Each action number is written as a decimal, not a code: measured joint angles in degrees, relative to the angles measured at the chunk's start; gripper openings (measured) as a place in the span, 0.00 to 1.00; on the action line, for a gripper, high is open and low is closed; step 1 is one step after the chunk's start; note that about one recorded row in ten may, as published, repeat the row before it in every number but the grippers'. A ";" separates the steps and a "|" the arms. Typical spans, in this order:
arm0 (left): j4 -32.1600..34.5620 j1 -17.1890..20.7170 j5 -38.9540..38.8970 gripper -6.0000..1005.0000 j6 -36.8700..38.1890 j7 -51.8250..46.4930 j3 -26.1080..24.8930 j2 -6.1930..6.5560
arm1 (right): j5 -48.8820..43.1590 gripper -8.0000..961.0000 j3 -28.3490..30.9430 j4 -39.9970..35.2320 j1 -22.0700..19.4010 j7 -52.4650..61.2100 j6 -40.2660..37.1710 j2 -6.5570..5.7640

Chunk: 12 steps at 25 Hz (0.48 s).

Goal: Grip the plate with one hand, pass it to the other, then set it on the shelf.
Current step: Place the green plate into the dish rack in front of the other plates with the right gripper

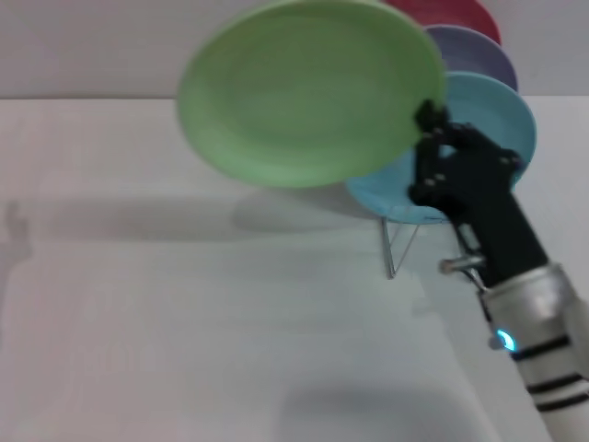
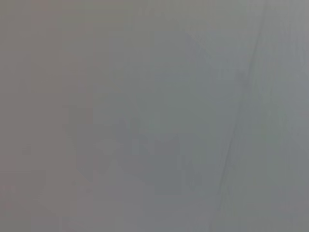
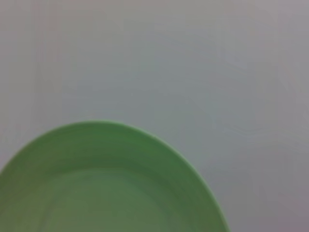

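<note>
The pale green plate [image 1: 308, 90] hangs in the air above the table, tilted with its face toward me. My right gripper [image 1: 431, 120], black with a blue light on its striped wrist, is shut on the plate's right rim. The plate also fills the lower part of the right wrist view [image 3: 106, 188]. The silver wire rack [image 1: 398, 244] stands behind and below the gripper, mostly hidden by the plates in it. My left gripper is out of view; the left wrist view shows only blank grey surface.
A light blue plate [image 1: 502, 120], a lilac plate [image 1: 479, 53] and a red plate [image 1: 451, 14] stand upright in the rack at the back right. The white table [image 1: 184, 322] spreads to the left and front.
</note>
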 joint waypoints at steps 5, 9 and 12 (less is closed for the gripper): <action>0.86 -0.98 0.09 0.37 -1.68 -0.02 0.16 0.03 | -0.67 0.03 -0.01 -1.19 -4.47 2.53 -7.19 -1.22; 0.79 -1.34 0.11 0.37 -2.97 -0.04 0.46 0.06 | -0.75 0.03 0.53 -7.10 -4.87 10.82 -12.01 -2.18; 0.35 -1.55 0.12 0.37 -3.78 -0.05 0.57 0.06 | -0.73 0.03 2.18 -13.63 -4.01 17.12 -14.48 -2.18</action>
